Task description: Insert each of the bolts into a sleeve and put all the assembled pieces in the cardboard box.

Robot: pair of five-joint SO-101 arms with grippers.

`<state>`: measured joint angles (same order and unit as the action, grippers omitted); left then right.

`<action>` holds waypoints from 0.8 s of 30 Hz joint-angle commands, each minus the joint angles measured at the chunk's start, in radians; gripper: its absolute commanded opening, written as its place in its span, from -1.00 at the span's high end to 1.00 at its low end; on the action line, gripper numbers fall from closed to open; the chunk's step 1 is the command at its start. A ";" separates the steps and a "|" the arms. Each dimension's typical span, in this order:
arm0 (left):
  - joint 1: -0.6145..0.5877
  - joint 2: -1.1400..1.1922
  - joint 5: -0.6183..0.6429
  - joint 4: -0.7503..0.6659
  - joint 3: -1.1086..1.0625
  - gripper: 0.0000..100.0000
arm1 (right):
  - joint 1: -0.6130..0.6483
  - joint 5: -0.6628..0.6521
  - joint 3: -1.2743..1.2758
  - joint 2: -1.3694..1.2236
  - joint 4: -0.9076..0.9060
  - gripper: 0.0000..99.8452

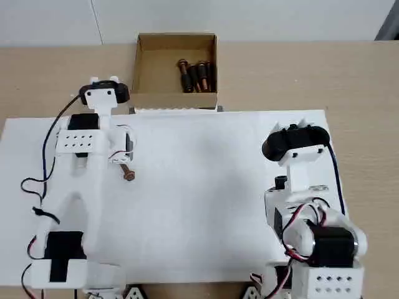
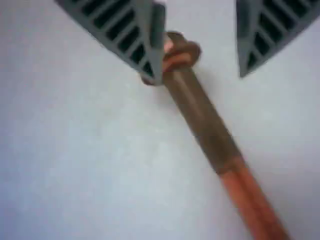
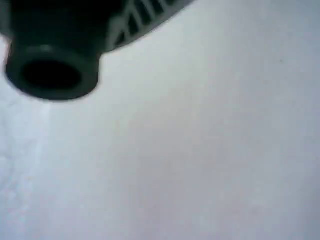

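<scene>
A copper bolt (image 2: 200, 115) lies on the white sheet (image 1: 206, 187), and it also shows in the high view as a short copper bolt (image 1: 128, 173). My left gripper (image 2: 197, 75) is open, with its grey ribbed fingers (image 2: 130, 35) either side of the bolt's head and one finger above it. My right gripper (image 3: 100, 30) is shut on a black sleeve (image 3: 50, 75), whose open end hangs above the bare sheet. The cardboard box (image 1: 177, 93) stands at the back and holds several assembled pieces (image 1: 194, 75).
The white sheet covers most of the wooden table (image 1: 361, 81). The left arm (image 1: 84, 140) stands over the sheet's left side and the right arm (image 1: 302, 180) over its right side. The box touches the sheet's far edge.
</scene>
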<state>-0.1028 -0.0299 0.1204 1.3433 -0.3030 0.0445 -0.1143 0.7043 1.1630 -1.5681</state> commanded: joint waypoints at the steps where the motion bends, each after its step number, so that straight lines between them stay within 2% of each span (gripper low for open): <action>1: -0.026 0.028 0.000 -0.034 0.042 0.80 | -0.004 0.012 -0.005 0.002 0.024 0.99; 8: -0.028 0.144 0.005 -0.052 0.067 0.80 | -0.002 0.048 -0.005 0.002 0.024 0.99; 17: -0.026 0.146 0.005 -0.038 0.139 0.80 | -0.002 0.046 -0.005 0.001 0.024 0.99; 24: -0.002 0.155 0.005 -0.038 0.113 0.80 | -0.002 0.046 -0.005 0.001 0.025 0.99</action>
<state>-0.1274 0.1327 0.1235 1.3019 -0.2048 0.0445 -0.0790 0.7043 1.1630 -1.5681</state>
